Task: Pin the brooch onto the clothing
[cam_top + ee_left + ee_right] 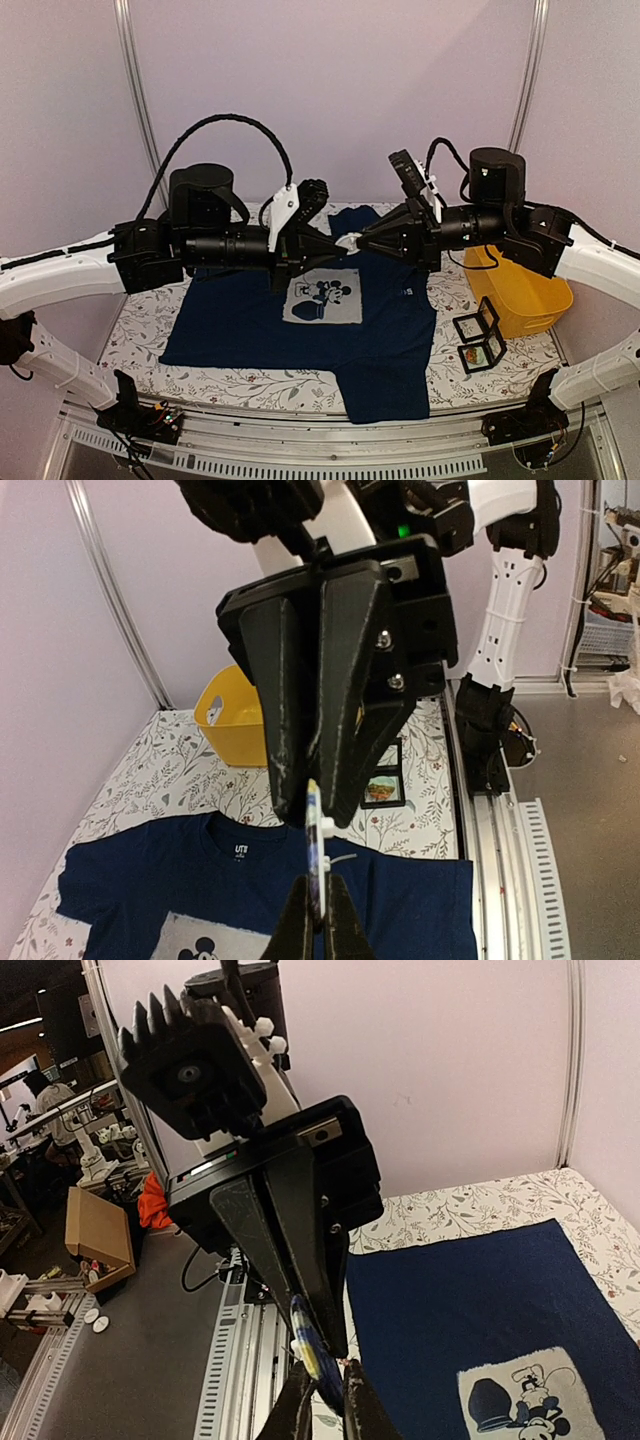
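Note:
The navy T-shirt (pixel 250 325) lies flat on the table, its pale mouse print (pixel 322 300) in the middle. My left gripper (pixel 340 245) and right gripper (pixel 357 243) meet tip to tip in the air above the shirt's chest. The left is shut and the right is closing on the small round blue brooch (pixel 348 244). In the left wrist view my left gripper (pixel 318 885) clamps the brooch's (pixel 315 825) lower edge, and its white pin back faces right. In the right wrist view my right gripper (pixel 322 1370) is closing on the brooch (pixel 312 1340) from below. The shirt also shows in the left wrist view (pixel 150 880) and in the right wrist view (pixel 470 1300).
A yellow bin (pixel 515 290) stands at the right edge of the floral tablecloth. Small black-framed pictures (pixel 480 338) stand beside it, just right of the shirt. They also show in the left wrist view (pixel 382 785).

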Tool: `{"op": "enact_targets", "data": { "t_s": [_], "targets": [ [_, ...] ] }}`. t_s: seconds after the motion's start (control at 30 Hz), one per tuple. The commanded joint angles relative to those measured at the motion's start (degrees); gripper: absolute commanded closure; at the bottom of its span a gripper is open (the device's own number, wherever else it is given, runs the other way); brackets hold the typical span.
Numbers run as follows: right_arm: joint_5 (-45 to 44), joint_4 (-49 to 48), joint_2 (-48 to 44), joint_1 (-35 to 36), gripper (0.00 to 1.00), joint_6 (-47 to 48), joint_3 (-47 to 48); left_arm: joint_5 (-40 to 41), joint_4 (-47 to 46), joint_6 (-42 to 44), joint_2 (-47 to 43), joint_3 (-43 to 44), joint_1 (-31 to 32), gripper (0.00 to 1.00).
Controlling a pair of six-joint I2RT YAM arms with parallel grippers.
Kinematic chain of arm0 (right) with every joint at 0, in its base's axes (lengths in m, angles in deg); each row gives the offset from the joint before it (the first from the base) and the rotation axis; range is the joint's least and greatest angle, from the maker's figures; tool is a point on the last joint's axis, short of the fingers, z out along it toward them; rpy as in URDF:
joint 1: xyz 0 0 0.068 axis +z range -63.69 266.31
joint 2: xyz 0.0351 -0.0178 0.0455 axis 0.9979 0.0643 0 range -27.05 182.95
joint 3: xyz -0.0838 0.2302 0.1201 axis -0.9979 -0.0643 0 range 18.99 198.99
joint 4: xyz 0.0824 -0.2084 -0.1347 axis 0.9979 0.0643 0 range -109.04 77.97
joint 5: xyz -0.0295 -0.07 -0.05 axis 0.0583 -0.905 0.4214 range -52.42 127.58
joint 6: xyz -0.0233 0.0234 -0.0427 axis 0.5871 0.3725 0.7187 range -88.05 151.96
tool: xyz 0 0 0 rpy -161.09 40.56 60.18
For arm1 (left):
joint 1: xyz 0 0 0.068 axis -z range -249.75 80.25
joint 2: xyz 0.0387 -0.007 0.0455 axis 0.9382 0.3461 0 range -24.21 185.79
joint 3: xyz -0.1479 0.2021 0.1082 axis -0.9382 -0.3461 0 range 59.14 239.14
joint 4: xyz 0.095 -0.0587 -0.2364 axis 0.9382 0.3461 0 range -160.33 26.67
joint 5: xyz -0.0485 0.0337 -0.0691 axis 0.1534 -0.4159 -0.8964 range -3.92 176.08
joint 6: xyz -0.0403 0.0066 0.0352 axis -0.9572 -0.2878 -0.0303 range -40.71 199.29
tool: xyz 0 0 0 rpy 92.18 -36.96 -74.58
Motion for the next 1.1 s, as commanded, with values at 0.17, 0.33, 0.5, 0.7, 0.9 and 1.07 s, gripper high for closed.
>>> {"op": "enact_targets", "data": {
  "t_s": [0.17, 0.33, 0.5, 0.7, 0.9, 1.07],
  "targets": [
    [-0.41, 1.8, 1.45, 0.34, 1.0, 0.14, 0.11, -1.12, 0.05, -0.14, -0.01, 0.44, 0.5, 1.0],
    [-5.34, 2.68, 0.71, -0.33, 1.0, 0.14, -1.07, 4.82, 0.23, -2.53, 0.04, -0.12, -0.01, 0.66],
    [-12.06, 0.78, 0.07, -7.99, 1.0, -5.91, -8.42, 14.13, 3.3, -19.82, 0.5, -5.48, -10.32, 0.5],
    [-16.52, -8.58, 2.43, -13.13, 1.0, -12.74, -20.38, 12.13, 0.82, -38.98, -0.71, -25.54, -24.57, 0.51],
    [-16.56, -14.88, 7.37, -16.27, 1.0, -14.7, -26.49, 19.64, -2.49, -48.39, -2.06, -42.03, -29.24, 0.51],
    [-14.91, -18.32, 11.5, -18.55, 1.0, -15.49, -29.35, 23.45, -4.51, -56.04, -3.33, -49.8, -32.73, 0.51]
  ]
}}
